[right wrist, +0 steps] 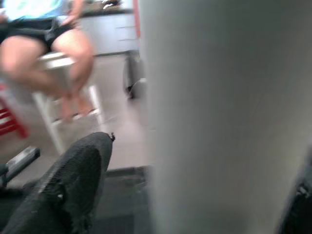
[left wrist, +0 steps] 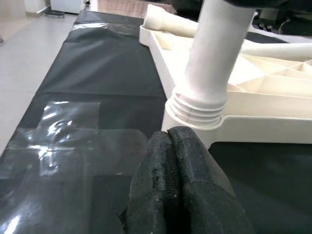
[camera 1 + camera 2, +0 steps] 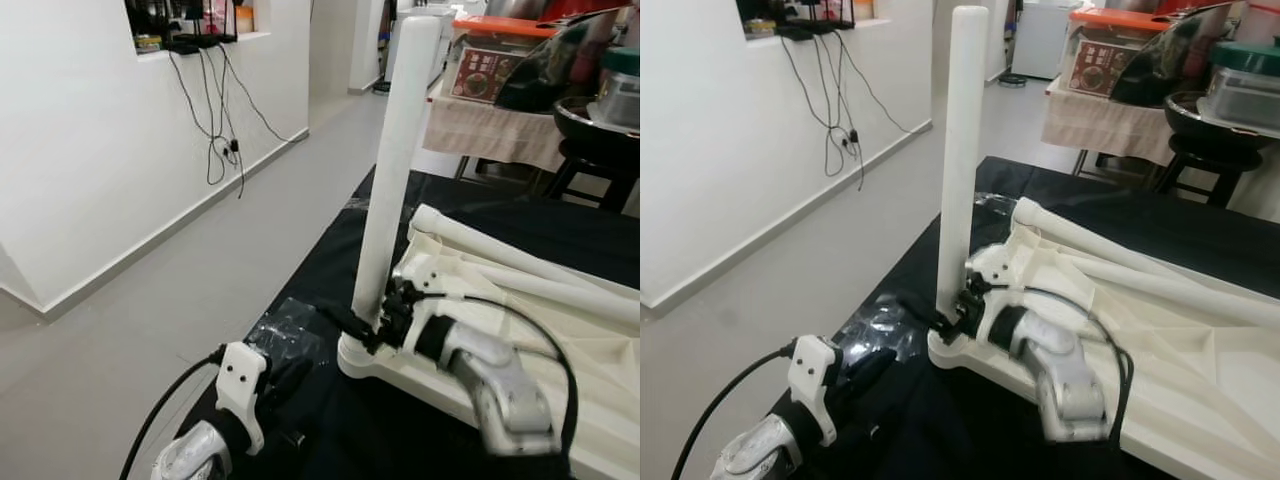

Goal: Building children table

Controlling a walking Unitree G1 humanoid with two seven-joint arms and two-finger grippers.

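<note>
An upside-down cream table top [image 3: 1160, 340] lies on a black mat [image 3: 330, 240]. One white table leg [image 3: 395, 170] stands upright in its threaded corner socket [image 2: 197, 109]. Two more legs [image 3: 1120, 245] lie across the top. My right gripper [image 3: 368, 318] is at the base of the upright leg, one finger [image 1: 73, 180] on each side of it and a gap showing beside the leg, so it is open. My left gripper [image 2: 170, 141] is shut and empty, low over the mat just in front of that socket.
A clear plastic bag [image 3: 290, 325] lies on the mat near the corner. A white wall with hanging cables [image 3: 215, 130] runs along the left. A cloth-covered table with pots [image 3: 500, 120] and a black stool [image 3: 590, 150] stand behind. A person sits on a stool [image 1: 44, 39].
</note>
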